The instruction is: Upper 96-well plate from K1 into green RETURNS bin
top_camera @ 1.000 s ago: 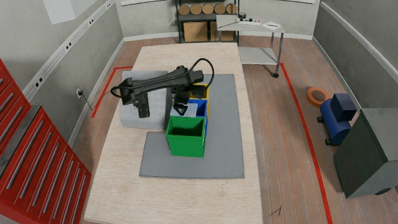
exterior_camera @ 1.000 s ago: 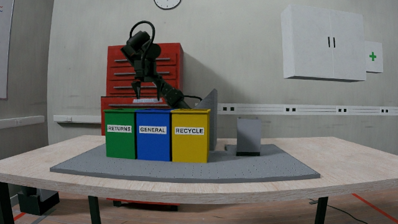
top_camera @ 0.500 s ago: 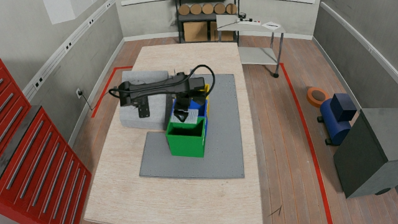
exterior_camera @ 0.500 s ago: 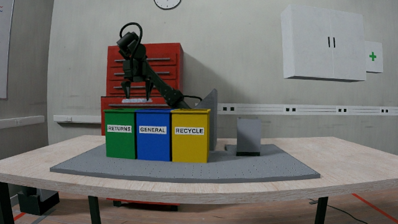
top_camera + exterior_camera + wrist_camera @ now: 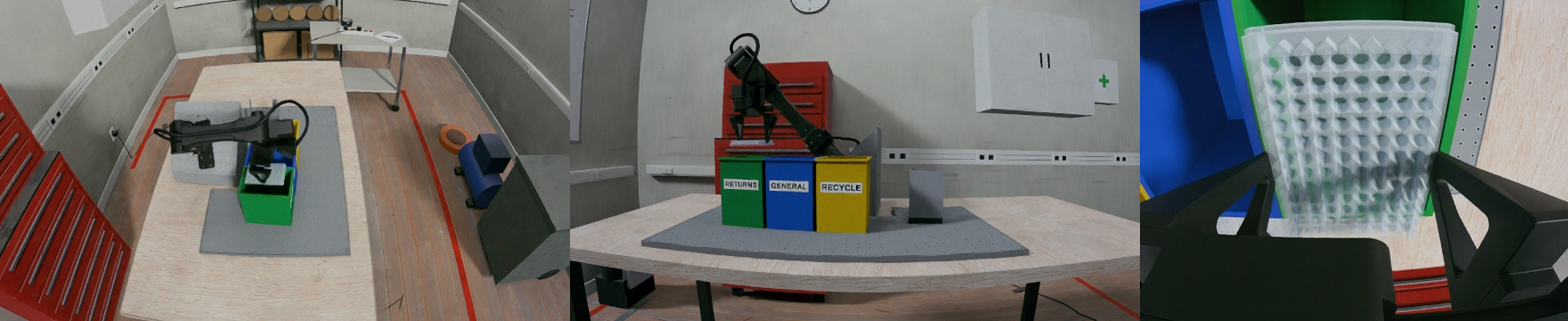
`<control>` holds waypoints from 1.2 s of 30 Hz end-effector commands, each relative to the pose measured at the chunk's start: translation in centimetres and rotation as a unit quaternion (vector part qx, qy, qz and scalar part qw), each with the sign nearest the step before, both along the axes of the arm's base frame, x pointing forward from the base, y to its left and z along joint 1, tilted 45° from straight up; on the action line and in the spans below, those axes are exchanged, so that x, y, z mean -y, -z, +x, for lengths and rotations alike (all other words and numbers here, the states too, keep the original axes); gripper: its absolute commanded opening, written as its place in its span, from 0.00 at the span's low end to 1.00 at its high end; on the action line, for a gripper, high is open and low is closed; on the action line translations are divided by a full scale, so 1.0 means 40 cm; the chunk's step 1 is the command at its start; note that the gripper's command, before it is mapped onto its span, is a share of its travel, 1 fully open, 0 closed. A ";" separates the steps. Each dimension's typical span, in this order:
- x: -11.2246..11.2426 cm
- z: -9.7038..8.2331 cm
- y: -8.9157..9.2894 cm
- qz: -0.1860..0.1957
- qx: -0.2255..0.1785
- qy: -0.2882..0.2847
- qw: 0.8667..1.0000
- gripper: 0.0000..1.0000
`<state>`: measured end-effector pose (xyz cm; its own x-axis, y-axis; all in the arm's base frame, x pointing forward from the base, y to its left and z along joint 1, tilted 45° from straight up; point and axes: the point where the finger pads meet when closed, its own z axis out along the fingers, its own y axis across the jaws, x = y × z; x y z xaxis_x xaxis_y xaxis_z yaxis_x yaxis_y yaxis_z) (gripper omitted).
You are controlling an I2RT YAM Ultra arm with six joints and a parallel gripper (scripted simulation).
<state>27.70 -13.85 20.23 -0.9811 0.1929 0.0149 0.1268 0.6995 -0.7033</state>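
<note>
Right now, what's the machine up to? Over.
Gripper shut on 96-well plate. Plate above green RETURNS bin, not yet dropped. All three bins upright, nothing blocking.

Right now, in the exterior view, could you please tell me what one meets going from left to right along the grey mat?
Green RETURNS bin → blue GENERAL bin → yellow RECYCLE bin → grey rack.
</note>
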 end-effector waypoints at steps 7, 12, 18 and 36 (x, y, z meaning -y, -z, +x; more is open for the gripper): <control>-0.006 0.008 -0.049 -0.004 0.019 -0.019 1.000 0.00; -0.004 0.007 -0.050 -0.005 0.019 -0.018 1.000 0.00; -0.003 0.006 -0.051 -0.005 0.019 -0.018 1.000 0.00; -0.002 0.004 -0.054 -0.005 0.020 -0.019 1.000 0.00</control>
